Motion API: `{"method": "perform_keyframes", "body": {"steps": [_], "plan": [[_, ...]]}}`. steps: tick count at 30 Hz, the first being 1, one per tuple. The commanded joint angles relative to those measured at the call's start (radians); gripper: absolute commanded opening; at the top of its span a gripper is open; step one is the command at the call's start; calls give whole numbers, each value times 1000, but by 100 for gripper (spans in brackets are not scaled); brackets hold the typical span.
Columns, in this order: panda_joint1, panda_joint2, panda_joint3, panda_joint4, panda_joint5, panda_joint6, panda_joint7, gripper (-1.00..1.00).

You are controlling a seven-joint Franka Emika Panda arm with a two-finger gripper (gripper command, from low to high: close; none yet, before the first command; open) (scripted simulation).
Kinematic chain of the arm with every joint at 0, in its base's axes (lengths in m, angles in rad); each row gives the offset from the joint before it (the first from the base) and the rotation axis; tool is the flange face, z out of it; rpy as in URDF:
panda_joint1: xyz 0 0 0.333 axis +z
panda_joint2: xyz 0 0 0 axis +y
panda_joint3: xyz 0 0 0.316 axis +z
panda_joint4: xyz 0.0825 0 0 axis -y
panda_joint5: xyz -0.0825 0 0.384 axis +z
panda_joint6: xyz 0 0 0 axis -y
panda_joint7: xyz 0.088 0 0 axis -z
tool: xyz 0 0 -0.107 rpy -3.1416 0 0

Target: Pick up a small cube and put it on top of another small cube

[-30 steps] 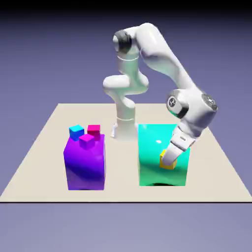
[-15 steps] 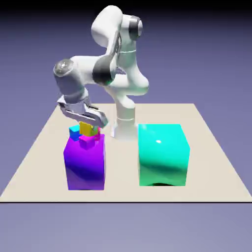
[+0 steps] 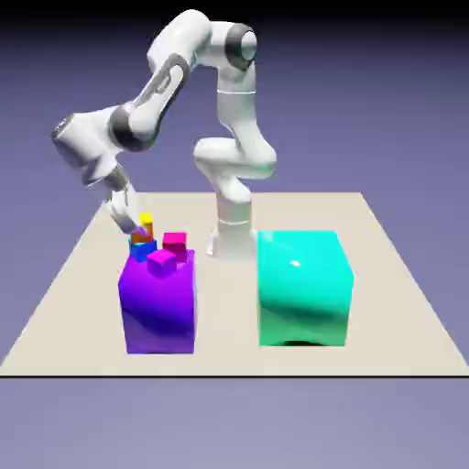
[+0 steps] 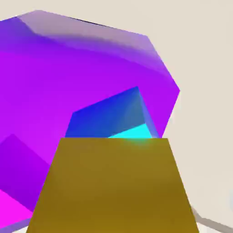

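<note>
My gripper holds the small yellow cube (image 3: 146,221) just over the small blue cube (image 3: 142,250), on top of the big purple cube (image 3: 158,307). My gripper (image 3: 136,223) reaches down to it from the exterior view's upper left, with its fingers right at the yellow cube. In the hand view the yellow cube (image 4: 113,186) fills the bottom and hides both finger tips. The blue cube (image 4: 109,116) shows just beyond it on the purple top (image 4: 54,77). I cannot make out how wide the jaws stand.
A small pink cube (image 3: 174,242) and a small magenta cube (image 3: 161,262) share the purple cube's top, close to the blue cube. A big teal cube (image 3: 302,289) stands on the beige table (image 3: 394,275) at the exterior view's right.
The arm swung from the teal cube to the purple cube with the yellow cube. It then drew back toward the exterior view's left, and the yellow cube is now held just over the blue one.
</note>
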Motion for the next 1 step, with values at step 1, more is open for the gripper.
{"method": "perform_keyframes", "body": {"steps": [1], "plan": [[0, -1, -4, 36, -4, -37, 4, 100]]}}
